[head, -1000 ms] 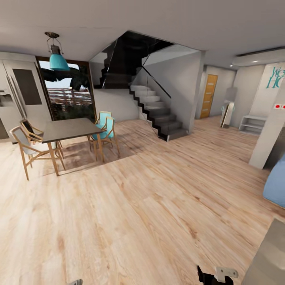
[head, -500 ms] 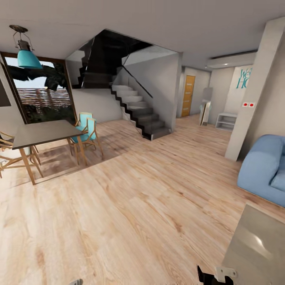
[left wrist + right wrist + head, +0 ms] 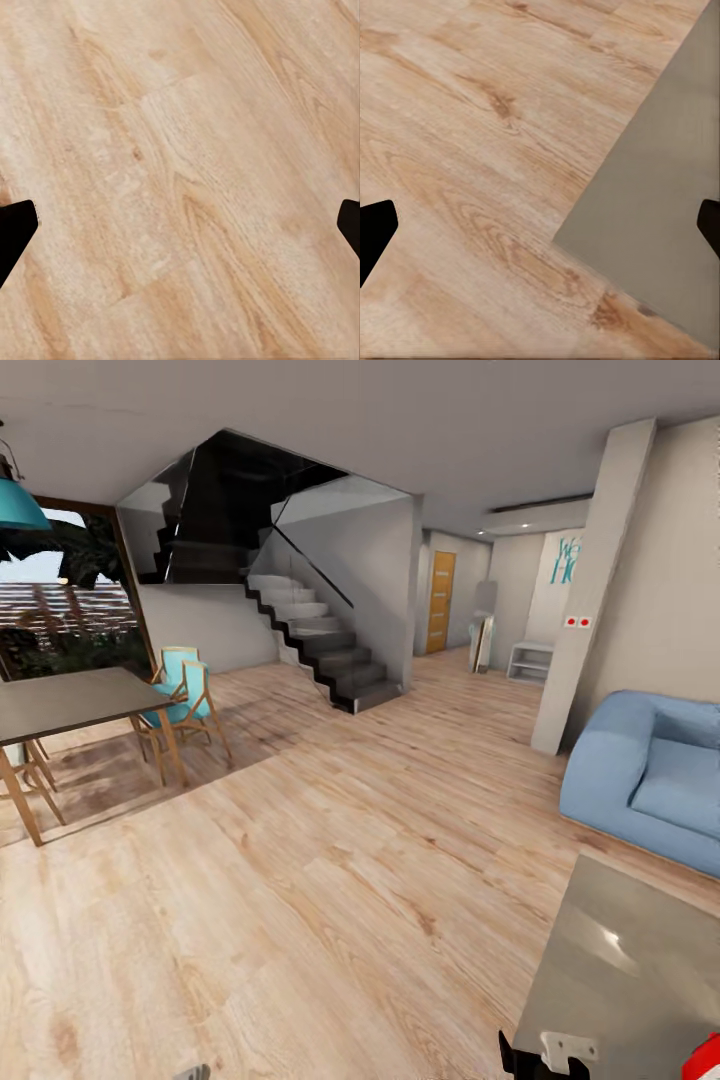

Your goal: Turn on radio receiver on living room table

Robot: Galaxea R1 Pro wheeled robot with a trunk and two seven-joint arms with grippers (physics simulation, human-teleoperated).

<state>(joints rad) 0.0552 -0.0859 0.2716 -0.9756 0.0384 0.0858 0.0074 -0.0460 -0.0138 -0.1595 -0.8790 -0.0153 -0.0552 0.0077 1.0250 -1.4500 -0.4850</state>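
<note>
The low table (image 3: 620,950) with its glossy grey top comes in at the head view's lower right. A red rounded edge, the radio receiver (image 3: 706,1059), peeks in at the bottom right corner on that top; its dial and handle are cut off. In the left wrist view my left gripper (image 3: 180,229) is open over bare wood floor, one dark fingertip (image 3: 15,232) at each side. My right gripper (image 3: 540,229) is open too, hanging over the floor beside a corner of the table (image 3: 660,195). Part of my right arm (image 3: 548,1054) shows low in the head view.
A blue sofa (image 3: 650,780) stands behind the low table, beside a grey pillar (image 3: 585,600). A dining table (image 3: 60,705) with wooden chairs (image 3: 185,700) is at the left. A dark staircase (image 3: 310,630) rises at the back. Light wood floor (image 3: 330,890) spreads between them.
The camera has swung to the right, so the room slid left in the picture. More of the sofa and the grey table top came into view, and the red radio edge appeared.
</note>
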